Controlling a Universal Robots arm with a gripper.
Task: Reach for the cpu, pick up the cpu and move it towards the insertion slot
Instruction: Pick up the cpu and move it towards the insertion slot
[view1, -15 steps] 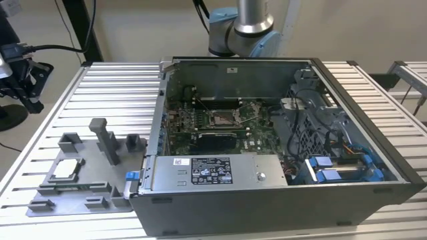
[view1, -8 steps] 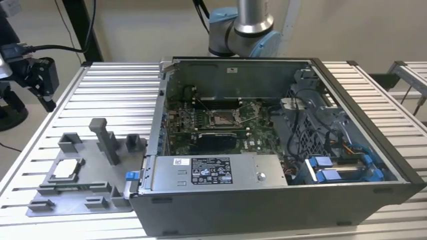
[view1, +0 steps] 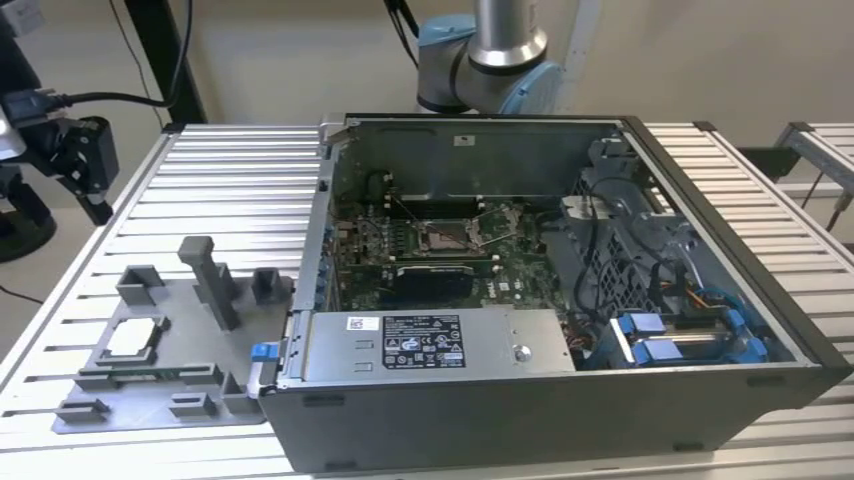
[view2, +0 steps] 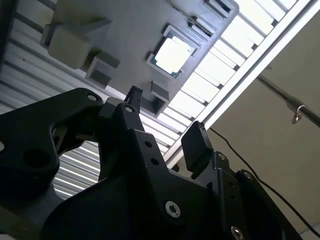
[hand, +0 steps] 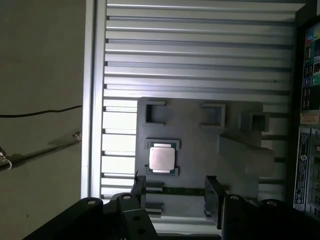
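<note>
The cpu lies flat in the grey fixture on the bench, at 8 o'clock from the case in the exterior view, far from the slot. The tool hangs near it, released and empty. Likely light, stiff, fragile: pinch its opposite edges.

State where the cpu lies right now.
The cpu sits in a recess of the grey fixture plate at the exterior view's left, beside the open computer case.

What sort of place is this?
Probably a robotics lab bench for computer assembly: a robot arm stands behind an open computer case on a slatted metal table, with a cpu lying in a grey fixture beside it.
</note>
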